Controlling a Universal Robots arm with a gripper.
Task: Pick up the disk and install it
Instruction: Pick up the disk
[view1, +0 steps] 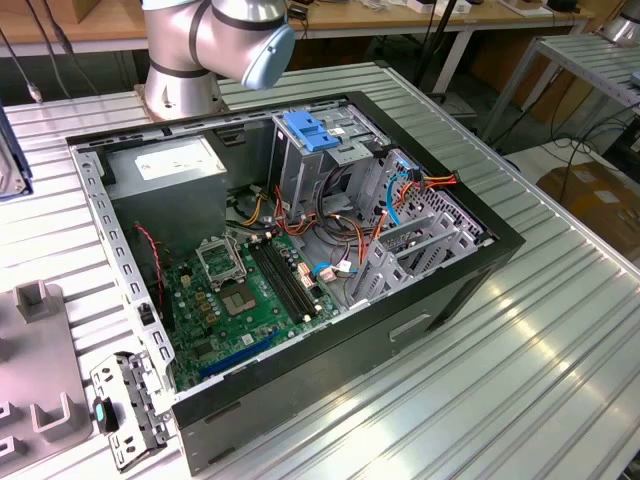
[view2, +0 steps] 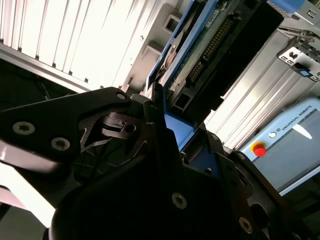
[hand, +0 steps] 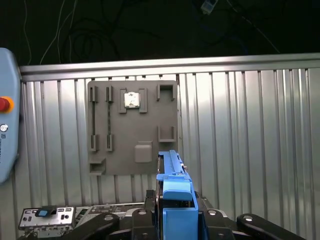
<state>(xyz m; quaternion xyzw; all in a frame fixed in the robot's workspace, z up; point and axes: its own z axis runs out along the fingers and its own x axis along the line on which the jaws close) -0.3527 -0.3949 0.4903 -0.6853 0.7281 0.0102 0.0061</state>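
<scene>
First wrist view: I see my claw (hand: 175, 212) clamped on the disk (hand: 171, 167), its blue frame edge-on between the fingers. The disk hangs clear of the ribbed tabletop (hand: 250, 125), by one edge of the grey fixture plate (hand: 132, 125).

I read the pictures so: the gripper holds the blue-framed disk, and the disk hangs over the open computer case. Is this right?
One point is wrong. The gripper does hold the disk, but the first wrist view shows it hanging over the grey holder plate on the ribbed table, not over the open computer case.
</scene>
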